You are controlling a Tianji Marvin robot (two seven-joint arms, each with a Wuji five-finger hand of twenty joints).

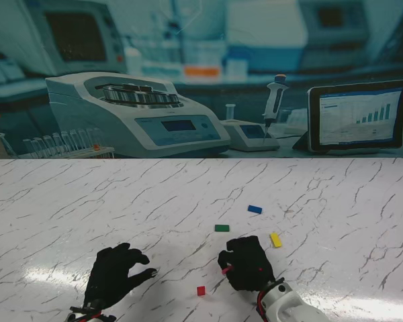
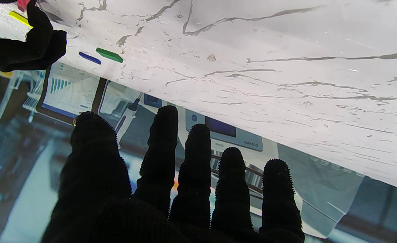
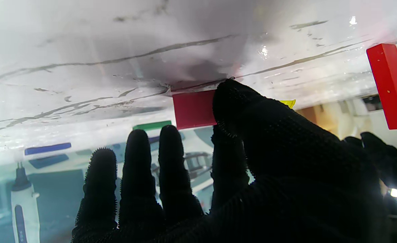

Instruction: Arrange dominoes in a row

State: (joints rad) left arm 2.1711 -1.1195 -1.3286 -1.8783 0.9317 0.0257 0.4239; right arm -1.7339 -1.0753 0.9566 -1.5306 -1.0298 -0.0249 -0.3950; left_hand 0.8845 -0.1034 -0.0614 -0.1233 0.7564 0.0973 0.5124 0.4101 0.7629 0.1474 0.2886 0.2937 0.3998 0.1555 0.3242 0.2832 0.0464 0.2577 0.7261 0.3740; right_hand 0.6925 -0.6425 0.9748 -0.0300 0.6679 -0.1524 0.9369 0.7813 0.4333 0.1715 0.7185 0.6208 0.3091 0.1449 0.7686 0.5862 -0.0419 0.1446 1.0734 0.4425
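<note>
5 dominoes lie scattered on the marble table (image 1: 336,201): blue (image 1: 254,209), green (image 1: 221,228), yellow (image 1: 275,239) and 2 red. Right hand (image 1: 247,263) pinches 1 red domino (image 3: 193,109) against the table; the other (image 1: 201,290) lies nearer to me. Left hand (image 1: 114,274) hovers, fingers spread, holding nothing. No writing is legible.

from the stand you look down on the worktop (image 1: 322,201) from above, facing the lab backdrop (image 1: 188,67). each wrist camera sits close behind its fingers (image 2: 164,141), low over the marble and upside down. all three views share the green domino (image 1: 221,228) and the blue domino (image 1: 254,209).
</note>
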